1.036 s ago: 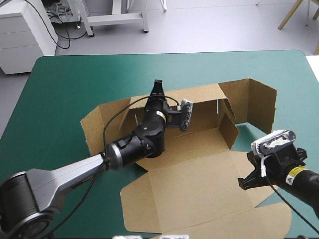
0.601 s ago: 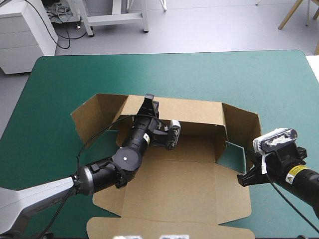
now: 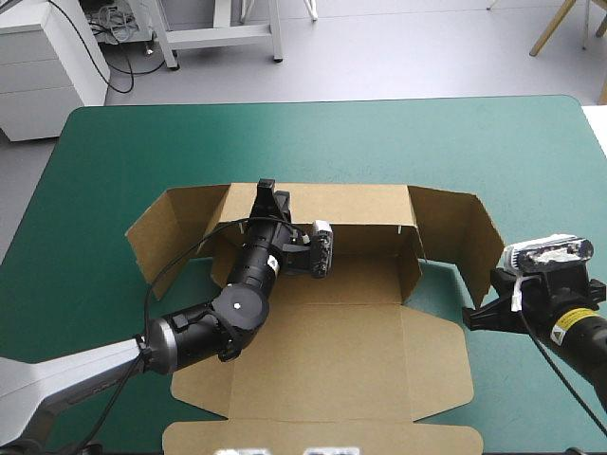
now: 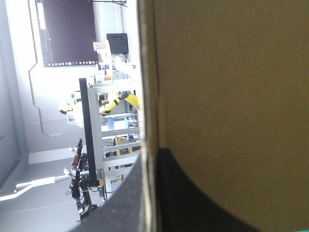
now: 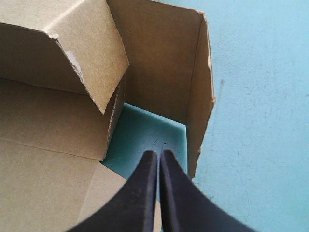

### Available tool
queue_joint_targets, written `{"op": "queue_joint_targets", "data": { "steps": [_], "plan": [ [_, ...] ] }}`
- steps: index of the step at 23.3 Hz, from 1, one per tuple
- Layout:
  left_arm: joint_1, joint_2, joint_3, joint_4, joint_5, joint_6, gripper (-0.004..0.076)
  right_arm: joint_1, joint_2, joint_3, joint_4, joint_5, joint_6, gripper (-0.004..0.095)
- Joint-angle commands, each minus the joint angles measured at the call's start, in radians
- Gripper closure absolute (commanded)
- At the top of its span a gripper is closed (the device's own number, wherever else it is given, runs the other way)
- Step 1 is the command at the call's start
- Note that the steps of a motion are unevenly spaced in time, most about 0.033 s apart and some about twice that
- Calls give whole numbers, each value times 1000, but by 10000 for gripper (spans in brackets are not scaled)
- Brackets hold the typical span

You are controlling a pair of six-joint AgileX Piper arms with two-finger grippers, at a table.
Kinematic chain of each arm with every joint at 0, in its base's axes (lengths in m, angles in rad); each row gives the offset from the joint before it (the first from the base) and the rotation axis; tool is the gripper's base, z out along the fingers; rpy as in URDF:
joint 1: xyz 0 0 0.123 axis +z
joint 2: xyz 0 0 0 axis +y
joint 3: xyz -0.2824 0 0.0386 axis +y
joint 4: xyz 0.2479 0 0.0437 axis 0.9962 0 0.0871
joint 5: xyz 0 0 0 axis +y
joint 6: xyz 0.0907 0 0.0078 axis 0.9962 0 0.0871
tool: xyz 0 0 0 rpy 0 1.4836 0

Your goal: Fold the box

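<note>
Box [image 3: 322, 351] now lies square to the table's edges in the middle of the teal-green cover [image 3: 379, 133]; earlier it lay skewed, its right end swung toward the far right corner. The whole sheet has come left and nearer. Its far wall [image 3: 351, 204] stands upright in a straight line now, where before it leaned and buckled. The left end flap [image 3: 156, 232] and right end flap [image 3: 455, 237] angle toward the near side, and the lid panel lies flat. Left gripper [image 3: 268, 192] has drawn back leftward with the board and is pinched on the far wall's top edge near its left end; the left wrist view shows a black finger [image 4: 193, 203] pressed against the brown board [image 4: 231, 72]. Right gripper [image 3: 469, 319] has slid a little right and farther away; it holds nothing, its fingers closed to a point [image 5: 158, 154] over a patch of bare cover, just beside the right end flap [image 5: 198, 72].
</note>
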Motion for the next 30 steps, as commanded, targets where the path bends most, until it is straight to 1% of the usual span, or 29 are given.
{"op": "queue_joint_targets", "data": {
  "steps": [1, 2, 3, 5, 6, 9, 10, 11, 14, 16, 18, 22, 24, 27, 30],
  "plan": [
    [-8, -36, -28, 47, 55, -16, 734, -3, 1, -26, -21, -69, 47, 680],
    [-8, -36, -28, 47, 55, -16, 734, -3, 1, -26, -21, -69, 59, 606],
    [-8, -36, -28, 47, 56, -16, 734, -3, 1, -28, -21, -71, 67, 447],
    [-8, -36, -28, 47, 56, -16, 734, -3, 9, -52, -22, -69, 117, 176],
    [-8, -36, -28, 47, 56, -16, 734, -3, 22, -73, -26, -69, 135, 134],
    [-8, -36, -28, 59, 56, -16, 734, -5, 127, -180, -43, -65, 164, 131],
    [-8, -36, -28, 61, 56, -16, 734, -5, 200, -252, -67, -65, 164, 131],
    [-8, -36, -28, 61, 56, -16, 734, -5, 232, -282, -81, -62, 166, 130],
    [-8, -36, -28, 61, 56, -10, 734, -11, 404, -459, -197, -30, 224, 129],
    [-8, -36, -28, 61, 56, -15, 734, -42, 484, -546, -186, 7, 205, 129],
    [-8, -36, -28, 61, 56, -17, 734, -82, 554, -622, -144, 40, 166, 129],
    [-8, -36, -28, 63, 56, -17, 734, -189, 695, -784, 52, 143, 4, 129],
    [-8, -36, -28, 63, 59, -17, 734, -224, 756, -852, 131, 205, -58, 129],
    [-8, -36, -28, 63, 59, -17, 734, -273, 887, -983, 198, 317, -111, 129],
    [-8, -36, -28, 63, 59, -17, 734, -299, 978, -1046, 246, 384, -152, 129]
  ]
}}
